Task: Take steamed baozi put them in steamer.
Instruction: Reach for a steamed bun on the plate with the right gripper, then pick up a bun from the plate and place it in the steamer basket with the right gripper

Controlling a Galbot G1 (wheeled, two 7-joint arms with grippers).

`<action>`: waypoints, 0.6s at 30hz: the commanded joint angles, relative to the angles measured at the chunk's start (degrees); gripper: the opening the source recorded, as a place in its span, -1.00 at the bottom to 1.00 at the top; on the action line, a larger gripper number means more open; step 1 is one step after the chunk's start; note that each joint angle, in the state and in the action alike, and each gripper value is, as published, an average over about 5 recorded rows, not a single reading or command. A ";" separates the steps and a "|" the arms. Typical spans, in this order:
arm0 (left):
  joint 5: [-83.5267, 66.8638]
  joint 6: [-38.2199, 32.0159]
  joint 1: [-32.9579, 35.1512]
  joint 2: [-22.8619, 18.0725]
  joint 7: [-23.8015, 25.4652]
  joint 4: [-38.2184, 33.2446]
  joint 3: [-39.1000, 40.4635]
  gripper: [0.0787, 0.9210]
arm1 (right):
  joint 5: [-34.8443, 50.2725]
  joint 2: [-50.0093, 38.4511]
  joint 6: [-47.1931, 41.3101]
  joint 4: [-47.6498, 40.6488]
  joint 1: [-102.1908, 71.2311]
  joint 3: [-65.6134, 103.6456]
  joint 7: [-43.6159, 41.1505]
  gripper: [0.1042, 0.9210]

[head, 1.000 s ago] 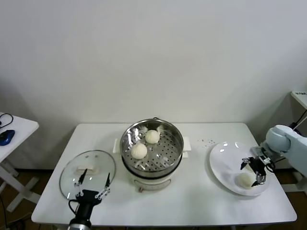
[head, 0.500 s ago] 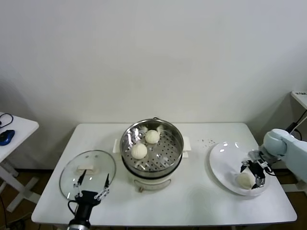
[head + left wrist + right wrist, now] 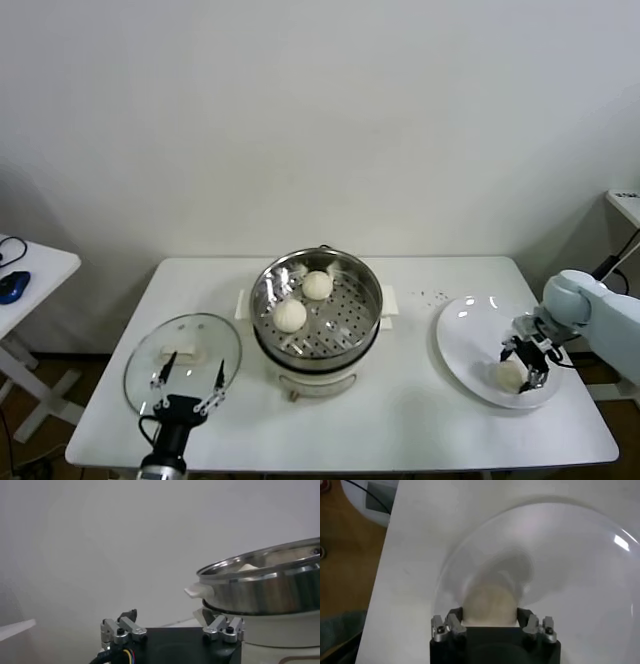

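- The right gripper point(image 3: 522, 364), black with silver finger joints, is down on the flat white round plate point(image 3: 462, 335) at the table's right end, its fingers drawn in against the two sides of a small cream-white dough bun point(image 3: 509, 375); the right wrist view shows that bun point(image 3: 488, 605) filling the gap between the two pads, so I judge the grip has just been made.
- The white rectangular table point(image 3: 420, 420) carries everything, so the lift should go straight up first, clear of the plate, before any sideways travel.
- The round shiny stainless-steel steamer point(image 3: 316, 312) with its perforated insert sits in the middle of the table, well apart from the plate; its rim stands high, so the bun needs to be carried over that rim, not into it.
- Two more cream-white buns point(image 3: 291, 315) already lie in the steamer, one nearer the back point(image 3: 318, 285); the free perforated floor on the robot's right side looks the best spot to lower this one.
- The round glass lid point(image 3: 195, 345) with a white handle lies on the table's left, out of the path.
- The left gripper point(image 3: 187, 373) waits over the lid's near edge, fingers spread wide and empty.
- The bun is soft dough: the squeeze should be light, enough to hold without denting.
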 commanded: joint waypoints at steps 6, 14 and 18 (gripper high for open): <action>-0.30 0.19 0.01 -0.10 -0.03 0.13 0.10 0.77 | 2.83 0.17 0.97 2.57 4.25 -1.18 -0.90 0.44; 0.27 0.53 -0.11 -0.20 -0.05 0.11 0.50 0.77 | 9.93 3.63 6.38 9.56 30.56 -18.65 -3.47 0.45; 0.36 0.80 -0.38 -0.15 -0.05 0.01 0.46 0.77 | 10.69 8.38 11.86 13.34 43.91 -26.76 -4.31 0.45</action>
